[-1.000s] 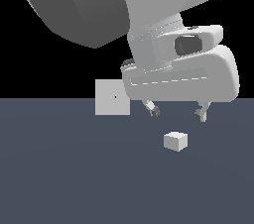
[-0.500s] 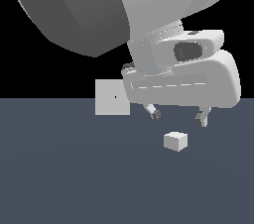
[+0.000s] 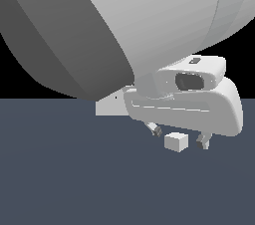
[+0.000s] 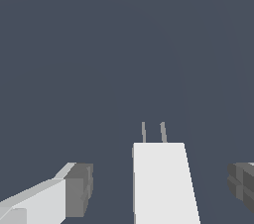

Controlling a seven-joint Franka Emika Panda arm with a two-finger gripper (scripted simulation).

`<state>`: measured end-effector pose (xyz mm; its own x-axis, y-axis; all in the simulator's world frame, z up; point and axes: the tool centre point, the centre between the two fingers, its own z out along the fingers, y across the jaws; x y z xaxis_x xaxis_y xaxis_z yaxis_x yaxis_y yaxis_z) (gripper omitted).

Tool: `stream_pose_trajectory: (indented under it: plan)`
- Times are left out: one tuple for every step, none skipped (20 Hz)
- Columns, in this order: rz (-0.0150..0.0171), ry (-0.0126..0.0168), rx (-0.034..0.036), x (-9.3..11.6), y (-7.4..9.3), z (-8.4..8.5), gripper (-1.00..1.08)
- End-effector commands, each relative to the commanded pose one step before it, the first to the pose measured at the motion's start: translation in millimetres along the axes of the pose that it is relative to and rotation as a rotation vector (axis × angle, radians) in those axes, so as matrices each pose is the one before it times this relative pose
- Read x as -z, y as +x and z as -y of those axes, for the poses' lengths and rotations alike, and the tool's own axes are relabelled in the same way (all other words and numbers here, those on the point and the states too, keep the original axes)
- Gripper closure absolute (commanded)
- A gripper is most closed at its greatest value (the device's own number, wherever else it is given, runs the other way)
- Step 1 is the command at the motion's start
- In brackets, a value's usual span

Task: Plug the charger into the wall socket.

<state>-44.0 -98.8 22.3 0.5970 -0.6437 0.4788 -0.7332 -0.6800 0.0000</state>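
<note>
the gripper (image 3: 180, 138) is hanging low over the dark floor (image 3: 74, 179), its fingers spread wide and gripping nothing. the charger (image 3: 176, 142) is sitting between the two fingertips, touching neither; it is a plain off-white block with two thin prongs (image 4: 153, 132) sticking out. the wall socket (image 3: 110, 106), a flat pale panel, is standing well behind, mostly hidden by the arm.

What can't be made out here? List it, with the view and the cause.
- Wall socket, exterior view: mostly hidden behind the arm; its centre can just be seen. Absent from the wrist view.
- Charger, wrist view: cut off by the frame edge; two prongs show.
</note>
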Motion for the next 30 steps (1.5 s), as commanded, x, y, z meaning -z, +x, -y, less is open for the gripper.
stream_pose_trajectory:
  plan:
    - [-0.00024, 0.00069, -0.00073, -6.41, -3.53, 0.33, -0.92]
    - [0.00000, 0.00000, 0.00000, -1.53, -0.86, 0.06, -0.92]
    - [0.00000, 0.00000, 0.00000, -1.09, -0.61, 0.05, -0.92]
    - [-0.00043, -0.00029, -0.00046, -0.58, -0.11, -0.22, -0.92]
    - [0.00000, 0.00000, 0.00000, -0.22, -0.12, 0.01, -0.92]
    - [0.00000, 0.00000, 0.00000, 0.00, 0.00, 0.00, 1.08]
    - [0.00000, 0.00000, 0.00000, 0.00, 0.00, 0.00, 1.08]
    - [0.00000, 0.00000, 0.00000, 0.00, 0.00, 0.00, 1.08]
    - [0.00000, 0.00000, 0.00000, 0.00, 0.00, 0.00, 1.08]
    - [0.00000, 0.00000, 0.00000, 0.00, 0.00, 0.00, 1.08]
    - [0.00000, 0.00000, 0.00000, 0.00, 0.00, 0.00, 1.08]
    - [0.00000, 0.00000, 0.00000, 0.00, 0.00, 0.00, 1.08]
    - [0.00000, 0.00000, 0.00000, 0.00, 0.00, 0.00, 1.08]
    - [0.00000, 0.00000, 0.00000, 0.00, 0.00, 0.00, 1.08]
    - [0.00000, 0.00000, 0.00000, 0.00, 0.00, 0.00, 1.08]
    - [-0.00200, -0.00478, -0.00682, -0.14, 3.11, -4.00, 1.08]
    - [-0.00003, 0.00058, 0.00105, 0.13, 0.04, 0.21, 1.08]
    - [-0.00008, 0.00173, 0.00314, 0.38, 0.11, 0.64, 1.08]
    - [-0.00013, 0.00286, 0.00520, 0.63, 0.20, 1.04, 1.08]
    - [-0.00019, 0.00404, 0.00733, 0.90, 0.26, 1.48, 1.08]
    - [-0.00024, 0.00520, 0.00945, 1.16, 0.33, 1.91, 1.08]
    - [-0.00030, 0.00635, 0.01154, 1.41, 0.41, 2.33, 1.08]
    - [-0.00035, 0.00752, 0.01366, 1.68, 0.48, 2.75, 1.08]
    - [-0.00040, 0.00870, 0.01579, 1.94, 0.55, 3.19, 1.08]
    - [-0.00045, 0.00988, 0.01793, 2.21, 0.62, 3.62, 1.08]
    - [-0.00050, 0.01107, 0.02008, 2.48, 0.68, 4.06, 1.08]
    - [-0.00055, 0.01223, 0.02220, 2.74, 0.75, 4.48, 1.08]
    - [-0.00060, 0.01338, 0.02428, 3.00, 0.81, 4.91, 1.08]
    - [-0.00064, 0.01449, 0.02629, 3.26, 0.87, 5.32, 1.08]
    - [-0.00068, 0.01557, 0.02826, 3.51, 0.92, 5.72, 1.08]
